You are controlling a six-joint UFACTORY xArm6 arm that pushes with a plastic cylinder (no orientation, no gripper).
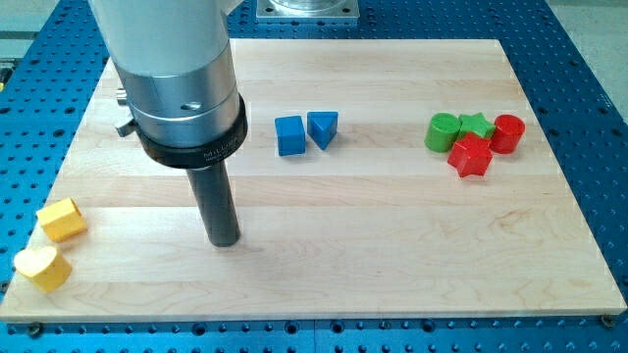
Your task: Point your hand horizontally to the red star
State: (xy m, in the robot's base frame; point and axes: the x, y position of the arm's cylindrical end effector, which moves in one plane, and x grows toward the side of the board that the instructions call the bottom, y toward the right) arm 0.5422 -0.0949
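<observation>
The red star [471,156] lies at the view's right on the wooden board [392,255], in a tight cluster with a green cylinder [443,131], a green star [476,125] and a red cylinder [508,132]. The red star sits at the cluster's bottom edge. My tip [225,240] rests on the board left of centre, far to the left of the red star and a little lower in the view. It touches no block.
A blue cube [289,135] and a blue triangular block [322,127] sit side by side above and right of my tip. A yellow block [62,220] and a yellow heart-like block [42,268] lie at the board's lower left corner.
</observation>
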